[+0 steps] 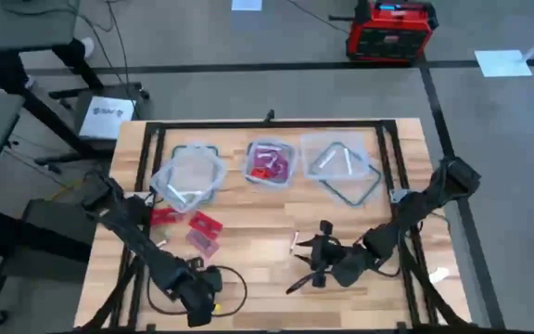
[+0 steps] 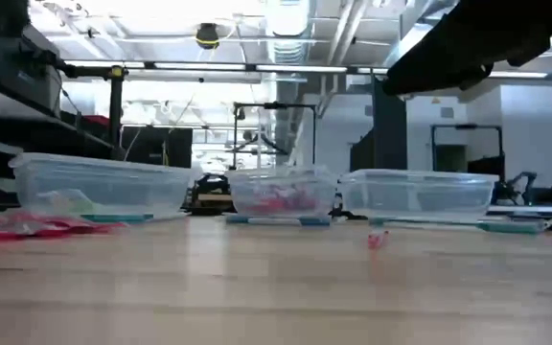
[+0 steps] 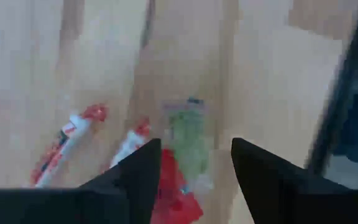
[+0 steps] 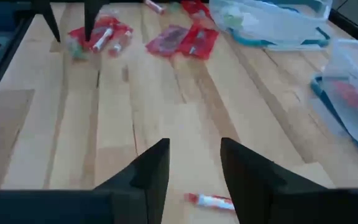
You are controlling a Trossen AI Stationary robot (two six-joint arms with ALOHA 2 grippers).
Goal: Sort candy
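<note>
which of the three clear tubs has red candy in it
The middle tub: red candy shows inside it, while the left tub and right tub hold none.

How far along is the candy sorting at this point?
Done: the middle tub already holds red candy. In hand: nothing; the left gripper is open over the left candy cluster, and the right gripper, also empty, is near a lone piece. Left: the cluster and that piece still lie on the table.

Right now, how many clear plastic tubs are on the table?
3, in a row along the table's far side: the left tub near the left arm, the middle tub holding red candy, and the right tub toward the right arm. None appear hidden.
</note>
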